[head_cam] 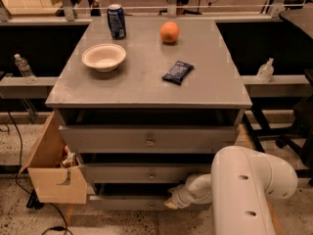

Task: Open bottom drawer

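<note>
Low on the grey cabinet [142,89], the hand [172,203] sits at the bottom drawer [122,203] front, grip state not discernible; a loose hold risks slipping off during the pull.

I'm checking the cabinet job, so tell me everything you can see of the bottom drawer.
The bottom drawer is the lowest of the grey cabinet's three: a slim, level grey panel, metal-looking, just above the floor, with a dark gap below the middle drawer. A knob shows at its centre; the gripper sits at its front, right of centre. How far out it is cannot be told.
</note>
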`<action>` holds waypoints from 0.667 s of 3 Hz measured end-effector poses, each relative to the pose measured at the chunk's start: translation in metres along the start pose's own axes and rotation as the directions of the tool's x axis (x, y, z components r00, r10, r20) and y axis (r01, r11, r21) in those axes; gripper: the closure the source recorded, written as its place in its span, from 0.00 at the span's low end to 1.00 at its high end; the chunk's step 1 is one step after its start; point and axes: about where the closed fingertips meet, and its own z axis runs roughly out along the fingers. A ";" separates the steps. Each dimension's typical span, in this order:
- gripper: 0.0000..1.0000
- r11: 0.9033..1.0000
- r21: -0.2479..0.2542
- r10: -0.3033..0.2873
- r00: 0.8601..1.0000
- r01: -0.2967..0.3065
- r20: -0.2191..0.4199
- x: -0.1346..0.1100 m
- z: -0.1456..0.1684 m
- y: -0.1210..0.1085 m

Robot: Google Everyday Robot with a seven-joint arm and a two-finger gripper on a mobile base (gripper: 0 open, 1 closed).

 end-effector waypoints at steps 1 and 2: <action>1.00 1.000 0.000 0.000 1.000 0.000 0.000 0.000 0.000 0.000; 1.00 1.000 0.000 0.000 1.000 0.000 0.000 0.000 0.000 0.000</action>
